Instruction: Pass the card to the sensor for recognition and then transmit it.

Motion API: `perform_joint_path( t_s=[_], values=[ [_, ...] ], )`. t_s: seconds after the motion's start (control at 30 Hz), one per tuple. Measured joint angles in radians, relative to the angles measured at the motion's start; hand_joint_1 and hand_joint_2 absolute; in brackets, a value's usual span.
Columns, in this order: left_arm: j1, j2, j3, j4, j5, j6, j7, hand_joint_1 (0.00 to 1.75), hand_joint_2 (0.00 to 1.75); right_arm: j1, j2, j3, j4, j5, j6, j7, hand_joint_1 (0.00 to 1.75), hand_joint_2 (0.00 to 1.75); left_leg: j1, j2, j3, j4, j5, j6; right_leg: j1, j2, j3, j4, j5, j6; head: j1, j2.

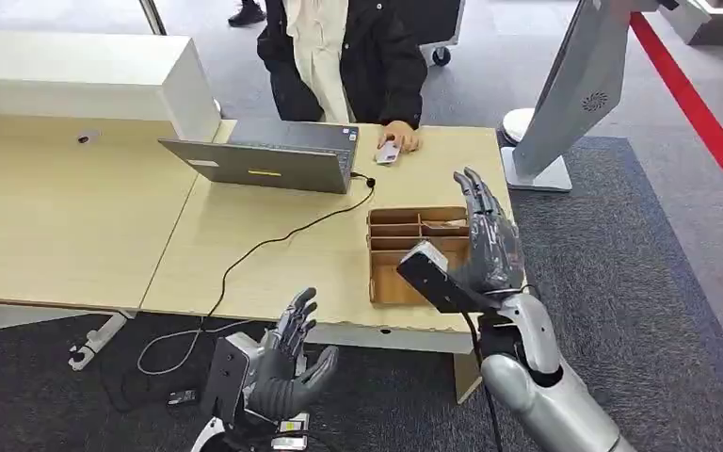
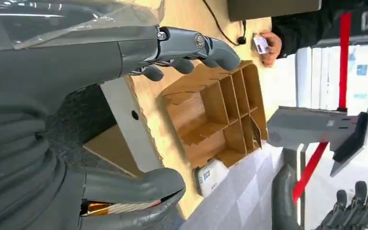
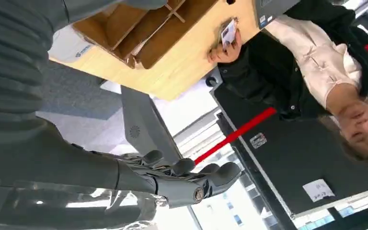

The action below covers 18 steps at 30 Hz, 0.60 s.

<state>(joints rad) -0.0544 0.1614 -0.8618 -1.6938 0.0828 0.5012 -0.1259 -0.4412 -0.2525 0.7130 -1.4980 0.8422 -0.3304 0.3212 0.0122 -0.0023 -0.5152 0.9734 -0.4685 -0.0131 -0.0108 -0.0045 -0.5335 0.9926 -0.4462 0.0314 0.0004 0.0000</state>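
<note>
I am looking down from the head camera. Starting at the left, my left hand is raised higher than the tabletop, in front of its near edge, fingers spread and holding nothing. Well ahead of it and across the tabletop, one grey laptop is sitting with one black cable trailing back toward me. Just to the right of the laptop, a person's hand is holding the one card down on the tabletop, far in front of both my hands. I am judging it light, thin, stiff and slick, best pinched by a free edge. Just to the left of my right hand, which is raised flat, fingers straight and empty, one wooden divided tray is lying.
</note>
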Motion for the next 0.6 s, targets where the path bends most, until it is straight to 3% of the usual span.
perform_joint_path(
  t_s=[0.17,0.37,0.6],
  values=[
    [-0.002,-0.001,0.0,0.0,0.001,-0.02,0.003,0.0,1.75,-0.001,0.003,0.005,-0.01,0.039,0.045,-0.008,0.0,1.75,0.0,0.0,0.0,0.0,0.0,0.0,0.0,0.0,0.0,0.0,0.0,0.0,0.0,0.0],
    [-0.002,-0.005,0.0,0.001,0.005,-0.057,0.001,0.0,1.75,-0.006,0.006,0.01,0.002,0.026,0.05,0.002,0.0,1.75,0.0,0.0,0.0,0.0,0.0,0.0,0.0,0.0,0.0,0.0,0.0,0.0,0.0,0.0],
    [0.003,-0.036,0.0,0.002,0.003,-0.051,-0.006,0.0,1.75,-0.052,0.006,0.015,0.067,0.04,0.091,0.002,0.0,1.75,0.0,0.0,-0.001,0.0,0.0,0.0,0.0,0.0,0.0,0.0,0.0,0.0,0.0,0.0]
  ],
)
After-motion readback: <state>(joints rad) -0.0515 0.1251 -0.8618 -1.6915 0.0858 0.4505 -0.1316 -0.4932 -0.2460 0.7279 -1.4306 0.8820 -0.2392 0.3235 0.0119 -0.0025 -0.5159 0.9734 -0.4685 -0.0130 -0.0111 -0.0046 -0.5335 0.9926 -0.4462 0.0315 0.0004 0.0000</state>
